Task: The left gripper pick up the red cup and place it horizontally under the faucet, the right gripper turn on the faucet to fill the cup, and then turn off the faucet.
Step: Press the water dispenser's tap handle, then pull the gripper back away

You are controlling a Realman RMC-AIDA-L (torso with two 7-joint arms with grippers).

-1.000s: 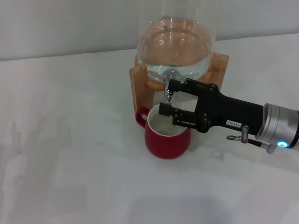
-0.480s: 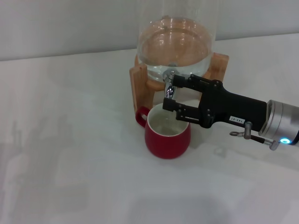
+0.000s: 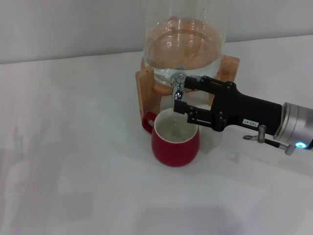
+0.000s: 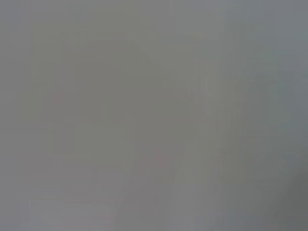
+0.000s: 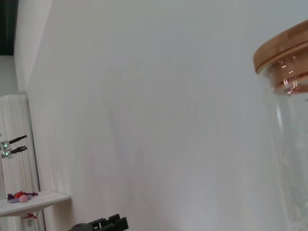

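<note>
The red cup (image 3: 175, 145) stands upright on the white table, directly below the faucet (image 3: 178, 88). Its handle points toward the robot's left. The faucet is a small chrome tap at the base of a glass water jar (image 3: 185, 44). My right gripper (image 3: 182, 94) reaches in from the right at faucet height and is open. One finger lies just right of the tap, and the other lies just below it, over the cup's rim. The left gripper is out of view, and the left wrist view shows only plain grey.
The jar rests in a wooden stand (image 3: 145, 90) near the table's back edge, with its wooden lid (image 5: 284, 45) in the right wrist view. White table (image 3: 73, 161) spreads to the left and front of the cup.
My right gripper has moved only slightly and is still at the faucet. Its finger gap looks unchanged. The cup has not moved.
</note>
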